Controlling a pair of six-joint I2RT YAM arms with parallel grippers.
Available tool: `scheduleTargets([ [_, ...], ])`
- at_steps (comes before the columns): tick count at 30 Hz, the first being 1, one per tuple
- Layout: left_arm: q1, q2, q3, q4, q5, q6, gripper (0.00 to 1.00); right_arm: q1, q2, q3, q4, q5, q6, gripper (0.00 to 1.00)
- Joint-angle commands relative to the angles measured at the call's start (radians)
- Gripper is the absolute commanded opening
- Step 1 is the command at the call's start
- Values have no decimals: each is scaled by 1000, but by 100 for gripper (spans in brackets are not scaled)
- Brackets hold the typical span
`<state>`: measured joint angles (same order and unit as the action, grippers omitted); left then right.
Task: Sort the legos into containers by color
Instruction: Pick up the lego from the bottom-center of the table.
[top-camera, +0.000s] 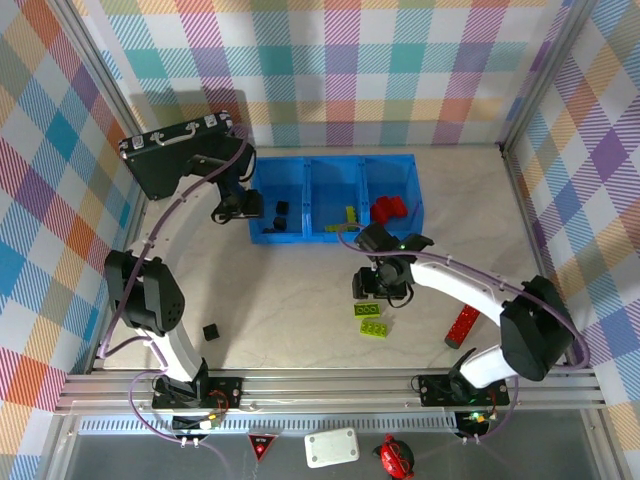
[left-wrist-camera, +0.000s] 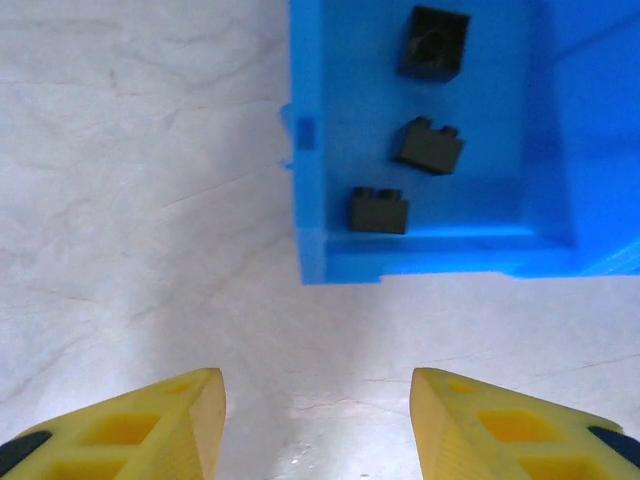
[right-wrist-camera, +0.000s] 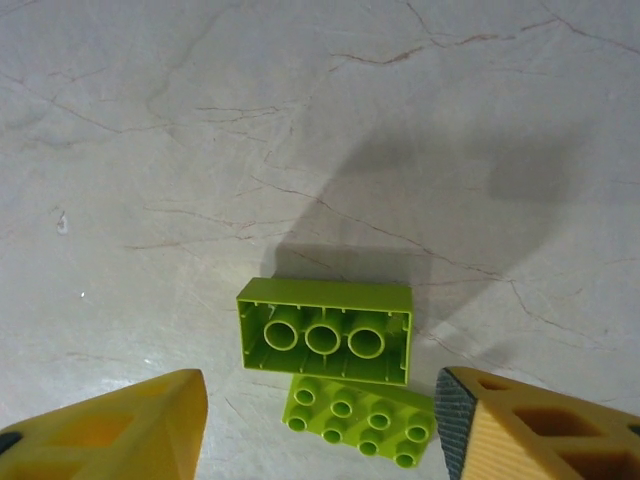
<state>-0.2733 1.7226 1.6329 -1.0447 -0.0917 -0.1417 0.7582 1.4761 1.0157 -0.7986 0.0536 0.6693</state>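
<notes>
Plaid walls all round, pale marbled surface (top-camera: 300, 290) below. Blue bin (top-camera: 330, 160) is seen at far centre: black cubes (left-wrist-camera: 378, 211) in the left compartment, lime bits (top-camera: 345, 220) in the mid one, red bricks (top-camera: 390, 208) in the right. Sorting is judged well past halfway. Left out: an upturned lime plate (right-wrist-camera: 325, 332) w/ a studs-up lime plate (right-wrist-camera: 362, 420) just beside it, a loose black cube (top-camera: 211, 331) near-left, a long red bar (top-camera: 462, 326) near-right. Right end effector (right-wrist-camera: 322, 395) is hung over the lime pair, fingers apart, nothing held. Left end effector (left-wrist-camera: 315, 400), likewise spread and empty, is held just beside the bin's left compartment.
</notes>
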Motion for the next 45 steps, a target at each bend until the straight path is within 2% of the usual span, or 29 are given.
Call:
scheduleTargets([
  [1, 20, -67, -60, 9, -59, 42, 52, 26, 38, 30, -8, 47, 52, 68],
  [10, 25, -154, -239, 178, -26, 28, 51, 81, 145, 59, -8, 69, 95, 76],
  [17, 25, -166, -302, 219, -46, 54, 51, 113, 210, 72, -18, 97, 116, 78],
  [26, 25, -144, -311, 230, -16, 54, 51, 127, 216, 53, -28, 118, 139, 77],
  [34, 25, -143, -313, 232, -25, 57, 51, 131, 162, 73, -69, 154, 146, 77],
  [40, 25, -139, -311, 230, -29, 57, 51, 130, 113, 59, -82, 187, 161, 81],
  [45, 25, -138, -313, 230, -28, 59, 51, 130, 145, 39, -66, 169, 162, 83],
])
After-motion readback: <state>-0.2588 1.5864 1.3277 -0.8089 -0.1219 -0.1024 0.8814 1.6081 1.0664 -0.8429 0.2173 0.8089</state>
